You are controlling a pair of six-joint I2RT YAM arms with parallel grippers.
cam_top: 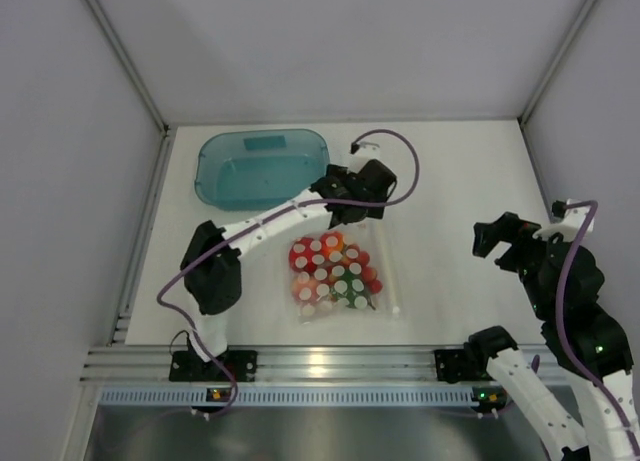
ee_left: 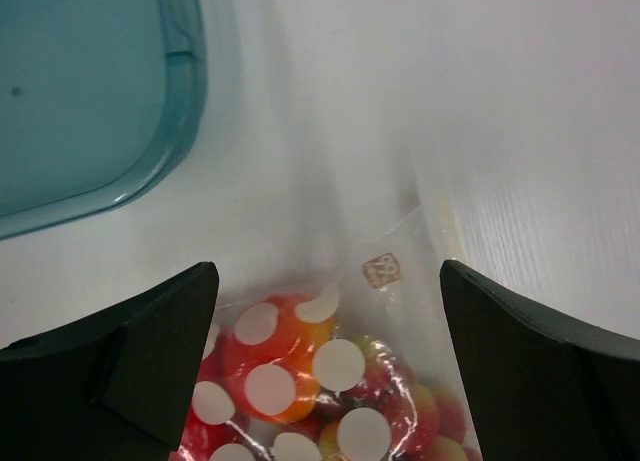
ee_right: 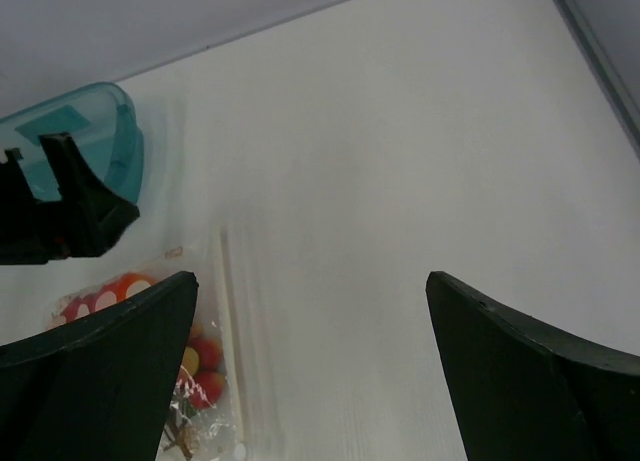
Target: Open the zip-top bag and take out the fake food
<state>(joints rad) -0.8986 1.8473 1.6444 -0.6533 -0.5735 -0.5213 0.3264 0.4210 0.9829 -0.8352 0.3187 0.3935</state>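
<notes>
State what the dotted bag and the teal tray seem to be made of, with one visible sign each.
Zip-top bag: likely thin clear plastic film, glossy; the fake food shows through, and it crinkles with glints. Teal tray: probably rigid translucent plastic, smooth; moulded rounded rim and a see-through teal tint.

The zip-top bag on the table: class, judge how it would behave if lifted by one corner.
Probably floppy: the zip-top bag is thin clear film, wrinkled in the left wrist view. The fake food inside looks like loose rounded pieces, so it would likely shift downward and make the bag sag.
</notes>
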